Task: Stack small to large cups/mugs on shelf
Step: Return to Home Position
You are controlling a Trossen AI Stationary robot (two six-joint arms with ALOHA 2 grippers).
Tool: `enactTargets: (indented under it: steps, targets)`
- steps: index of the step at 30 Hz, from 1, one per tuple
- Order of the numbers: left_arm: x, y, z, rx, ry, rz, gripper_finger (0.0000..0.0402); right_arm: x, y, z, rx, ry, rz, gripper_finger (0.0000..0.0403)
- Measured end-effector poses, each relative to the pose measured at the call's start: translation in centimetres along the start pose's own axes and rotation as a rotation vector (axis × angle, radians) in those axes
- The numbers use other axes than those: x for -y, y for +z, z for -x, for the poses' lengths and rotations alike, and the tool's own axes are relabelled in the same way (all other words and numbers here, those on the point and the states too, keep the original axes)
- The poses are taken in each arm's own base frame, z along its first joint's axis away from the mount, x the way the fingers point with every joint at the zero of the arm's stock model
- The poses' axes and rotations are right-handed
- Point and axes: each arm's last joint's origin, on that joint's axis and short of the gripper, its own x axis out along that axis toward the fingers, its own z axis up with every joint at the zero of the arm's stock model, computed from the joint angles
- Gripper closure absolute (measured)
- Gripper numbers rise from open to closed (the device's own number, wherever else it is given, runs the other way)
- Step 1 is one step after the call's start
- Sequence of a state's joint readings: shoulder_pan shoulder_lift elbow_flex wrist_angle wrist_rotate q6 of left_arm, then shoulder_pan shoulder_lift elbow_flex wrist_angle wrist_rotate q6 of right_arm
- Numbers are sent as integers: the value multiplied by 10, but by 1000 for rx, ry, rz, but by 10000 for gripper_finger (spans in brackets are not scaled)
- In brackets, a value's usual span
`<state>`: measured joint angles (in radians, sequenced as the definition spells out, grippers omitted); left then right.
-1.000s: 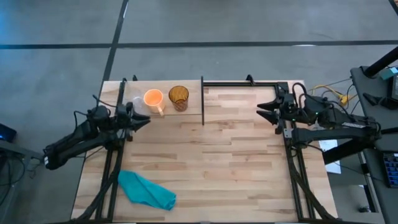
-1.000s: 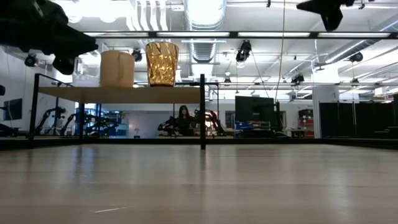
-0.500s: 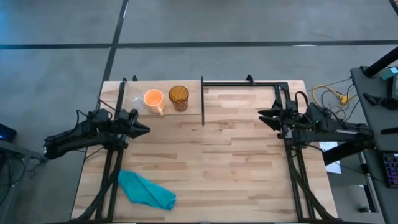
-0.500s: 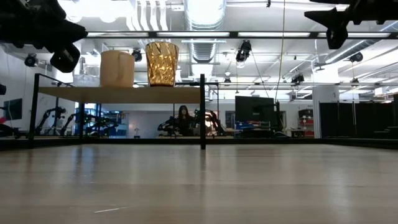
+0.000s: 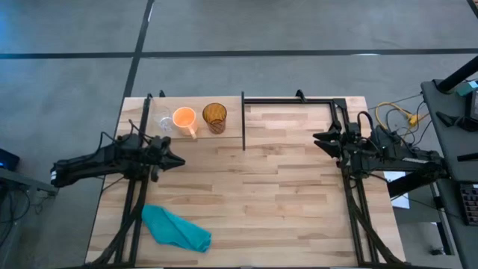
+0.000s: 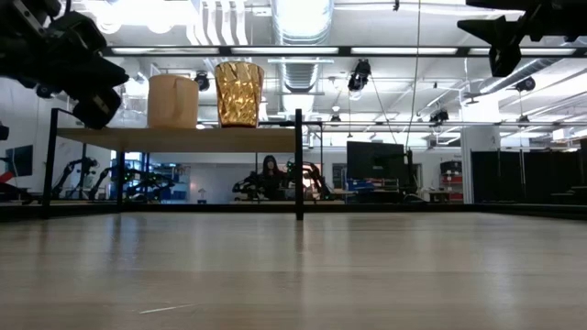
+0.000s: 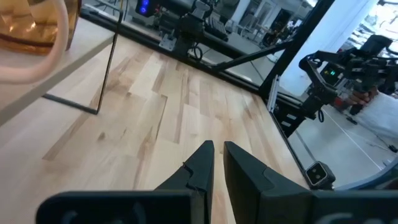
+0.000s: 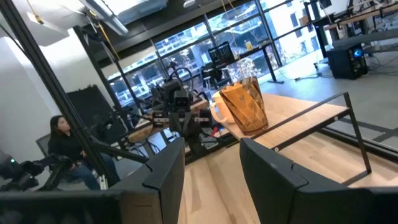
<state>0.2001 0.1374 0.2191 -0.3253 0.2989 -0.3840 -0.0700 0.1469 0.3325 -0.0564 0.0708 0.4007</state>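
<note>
Three cups stand in a row on the raised wooden shelf [image 5: 196, 104] at the table's far left: a clear cup [image 5: 163, 122], an orange mug [image 5: 184, 118] with its handle toward the near side, and an amber patterned tumbler [image 5: 214, 117]. Their bases rest on the shelf panel [image 6: 183, 138]. My left gripper [image 5: 178, 161] hovers shut, near side of the shelf, apart from the cups. My right gripper [image 5: 318, 139] hangs open above the table's right part, pointing left. The right wrist view shows the tumbler [image 8: 244, 106] far off.
A thin black divider [image 5: 243, 123] ends the shelf beside the tumbler. A teal cloth [image 5: 175, 228] lies crumpled near the near-left corner. Black frame rails [image 5: 295, 100] line the far edge. A person [image 8: 62, 146] sits in the room beyond the table.
My left gripper has drawn back from the clear cup on the shelf, moving toward the near edge and a little right, and has come lower. My right gripper has shifted slightly toward the right and down. The three cups have stayed in place.
</note>
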Motion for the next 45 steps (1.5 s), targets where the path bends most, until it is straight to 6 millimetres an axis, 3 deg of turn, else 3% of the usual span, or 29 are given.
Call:
enactTargets:
  steps: [13,23,29,36,45]
  targets:
    - [-10,-22,-18,78,-67,-59,380,0,-1,0,-4,-2,-11,253]
    - [-12,-25,-21,156,-58,-139,380,0,-1,0,-4,-2,-10,253]
    - [-15,-28,-23,145,-51,-121,380,0,-1,0,-4,-1,-10,252]
    - [-15,-29,-23,135,-60,27,380,0,-1,-1,-8,-3,-10,252]
    - [-15,-30,-24,123,-52,-45,380,1,-3,-1,-31,-13,-5,253]
